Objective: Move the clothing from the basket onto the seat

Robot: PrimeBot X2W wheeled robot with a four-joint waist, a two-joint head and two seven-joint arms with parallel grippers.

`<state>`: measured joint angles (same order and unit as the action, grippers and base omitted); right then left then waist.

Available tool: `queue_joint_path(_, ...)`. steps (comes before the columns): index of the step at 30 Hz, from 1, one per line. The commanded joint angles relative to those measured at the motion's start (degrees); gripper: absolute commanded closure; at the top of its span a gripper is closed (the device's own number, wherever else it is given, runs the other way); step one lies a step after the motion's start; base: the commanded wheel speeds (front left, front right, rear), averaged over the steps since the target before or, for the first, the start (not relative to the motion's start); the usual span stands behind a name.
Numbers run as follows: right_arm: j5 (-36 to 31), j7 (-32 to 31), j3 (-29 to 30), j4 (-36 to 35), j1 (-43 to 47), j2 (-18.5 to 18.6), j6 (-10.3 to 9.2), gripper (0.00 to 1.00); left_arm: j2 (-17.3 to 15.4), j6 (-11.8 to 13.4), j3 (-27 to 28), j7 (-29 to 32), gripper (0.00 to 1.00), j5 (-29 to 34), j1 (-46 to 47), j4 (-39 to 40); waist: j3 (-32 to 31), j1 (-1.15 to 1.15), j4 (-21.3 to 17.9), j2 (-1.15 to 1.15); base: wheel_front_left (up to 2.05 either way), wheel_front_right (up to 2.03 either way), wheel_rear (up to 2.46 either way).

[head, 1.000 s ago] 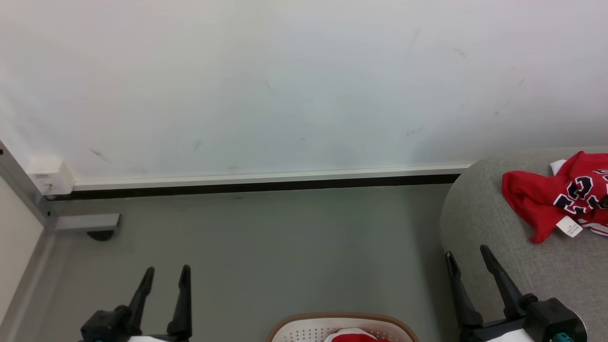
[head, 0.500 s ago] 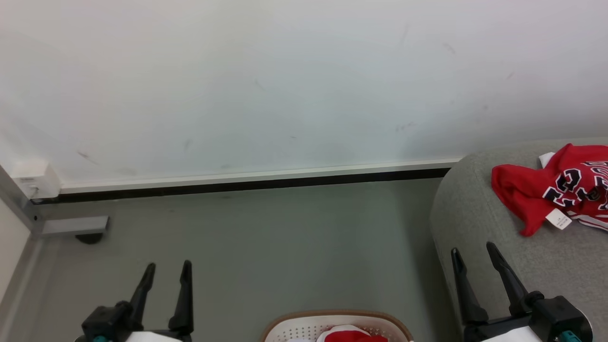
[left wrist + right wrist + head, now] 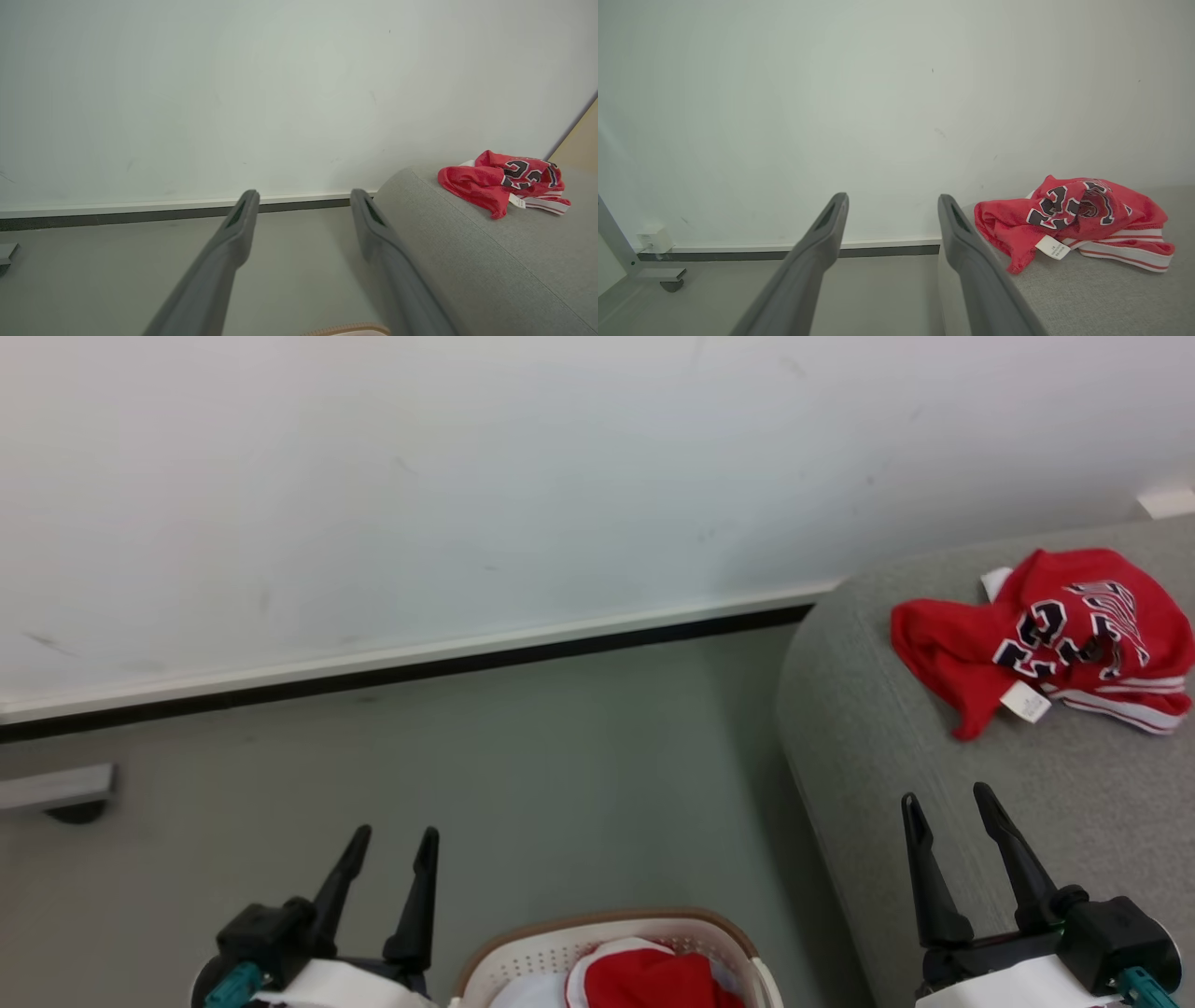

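My left pincer [image 3: 396,833] and right pincer [image 3: 945,794] are hanging apart, empty. One jersey [image 3: 644,980] is lying in the basket [image 3: 597,926] at 6 o'clock, a second jersey [image 3: 1036,635] on the seat [image 3: 934,840] at 2. I'm judging the cloth soft, light, floppy — I'm planning on pinching a raised fold.
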<state>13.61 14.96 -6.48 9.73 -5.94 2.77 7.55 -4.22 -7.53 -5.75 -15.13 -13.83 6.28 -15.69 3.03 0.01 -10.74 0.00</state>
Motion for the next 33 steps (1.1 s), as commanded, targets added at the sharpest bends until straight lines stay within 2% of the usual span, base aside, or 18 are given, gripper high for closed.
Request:
queue_joint_path(1, 0.1, 0.1, 0.3, -0.3, -0.8, 0.1, -0.13, 0.0, -0.6, 0.1, -0.3, 0.0, 0.0, -0.2, 1.2, -0.1, 2.1, -0.01, -2.2, 0.0, 0.0, 0.0, 0.0)
queue_joint_path(8, 2.5, 0.1, 0.5, -1.8, -2.8, 0.0, -0.13, 0.0, -2.6, 0.1, -4.6, 0.0, 0.0, -0.4, 4.6, -2.5, 7.1, -0.01, -6.1, 0.0, 0.0, 0.0, 0.0)
queue_joint_path(13, 4.7, 0.1, 0.8, -3.2, -4.6, 0.0, -0.13, 0.0, -3.6, 0.1, -8.2, 1.4, 0.0, -2.4, 8.3, -10.0, 10.8, -0.01, -8.6, 0.0, 0.0, 0.0, 0.0)
queue_joint_path(25, 7.3, 0.1, 1.7, -7.3, -9.3, 0.0, -0.13, 0.0, -7.5, 0.0, -20.3, 7.2, 0.0, -5.2, 19.5, -23.6, 22.1, -0.01, -13.8, 0.0, 0.0, 0.0, 0.0)
queue_joint_path(33, 9.2, 0.1, 2.7, -10.6, -12.5, 0.0, -0.13, 0.0, -10.0, 0.0, -29.4, 9.5, 0.0, -7.6, 25.5, -29.4, 29.3, -0.01, -16.3, 0.0, 0.0, 0.0, 0.0)
